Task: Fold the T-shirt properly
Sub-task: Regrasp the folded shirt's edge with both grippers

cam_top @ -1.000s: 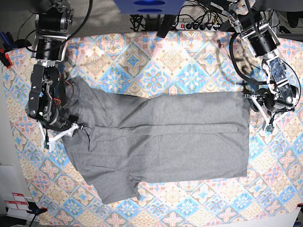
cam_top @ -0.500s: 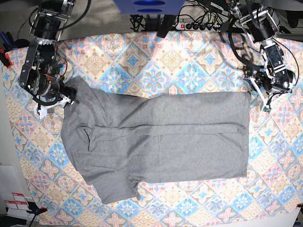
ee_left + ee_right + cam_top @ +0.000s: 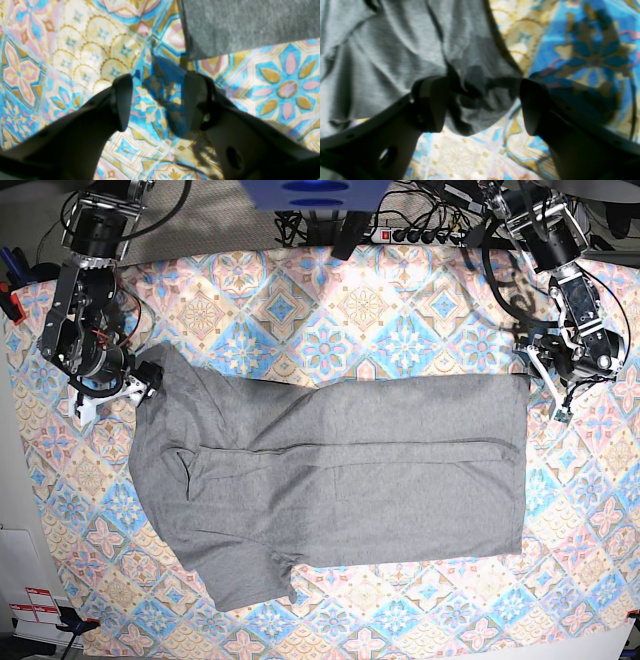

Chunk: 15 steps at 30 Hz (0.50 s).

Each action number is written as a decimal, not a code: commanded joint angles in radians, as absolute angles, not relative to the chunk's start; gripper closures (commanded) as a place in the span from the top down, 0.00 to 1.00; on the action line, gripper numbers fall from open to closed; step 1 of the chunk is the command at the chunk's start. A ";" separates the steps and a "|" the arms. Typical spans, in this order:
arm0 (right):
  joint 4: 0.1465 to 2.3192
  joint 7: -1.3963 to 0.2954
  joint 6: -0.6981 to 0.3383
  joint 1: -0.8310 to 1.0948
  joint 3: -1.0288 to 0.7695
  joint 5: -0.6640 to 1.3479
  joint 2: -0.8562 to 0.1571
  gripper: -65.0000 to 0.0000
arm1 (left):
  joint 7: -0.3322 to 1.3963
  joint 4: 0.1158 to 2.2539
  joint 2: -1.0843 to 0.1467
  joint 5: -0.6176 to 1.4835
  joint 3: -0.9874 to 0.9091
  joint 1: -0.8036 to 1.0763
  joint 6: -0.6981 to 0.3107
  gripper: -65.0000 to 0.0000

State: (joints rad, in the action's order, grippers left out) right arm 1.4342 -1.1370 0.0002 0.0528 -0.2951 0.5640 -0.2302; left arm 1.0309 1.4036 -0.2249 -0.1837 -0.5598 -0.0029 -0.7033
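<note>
The big bright tablecloth (image 3: 380, 320) with blue, pink and yellow flower tiles covers the whole table. On it lies the soft grey short-sleeved T-shirt (image 3: 340, 470), spread out flat in the middle. It is partly folded, with a long crease running left to right across it. Its straight bottom edge is on the right of the base view. Its sleeves and neck end are on the left. One sleeve sticks out at the near left.

My right gripper (image 3: 482, 105) is at the far left corner of the T-shirt. Its two dark fingers (image 3: 430, 105) stand wide apart. A rumpled bit of grey cloth sits in the gap between them, right at the shirt's edge. The fingers are not squeezing it, and I hold nothing there.

My left gripper (image 3: 157, 102) is over the tablecloth, just beside the far right corner of the T-shirt. Its fingers (image 3: 122, 100) are apart too, with only the blue flower pattern between them. The shirt corner is close in front of the fingertips but not touching them. This hand holds nothing.
</note>
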 commanded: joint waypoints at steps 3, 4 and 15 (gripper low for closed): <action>1.449 -1.121 -0.005 0.039 -0.298 0.545 -0.243 0.68 | 1.018 1.420 -0.243 -0.186 -0.562 -0.028 -0.698 0.48; 1.449 -1.121 -0.005 0.039 -0.297 0.545 -0.242 0.68 | 1.018 1.419 -0.243 -0.189 -0.562 -0.041 -0.698 0.48; 1.442 -1.109 -0.005 0.041 -0.222 0.547 -0.240 0.68 | 1.018 1.204 -0.254 -0.179 -0.559 -0.148 -0.698 0.48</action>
State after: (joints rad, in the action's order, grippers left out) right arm 1.4303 -1.1183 -0.0029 0.0532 -0.2169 0.5423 -0.2230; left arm 1.0248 1.1893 -0.2432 -0.1829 -0.5598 -0.1329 -0.7002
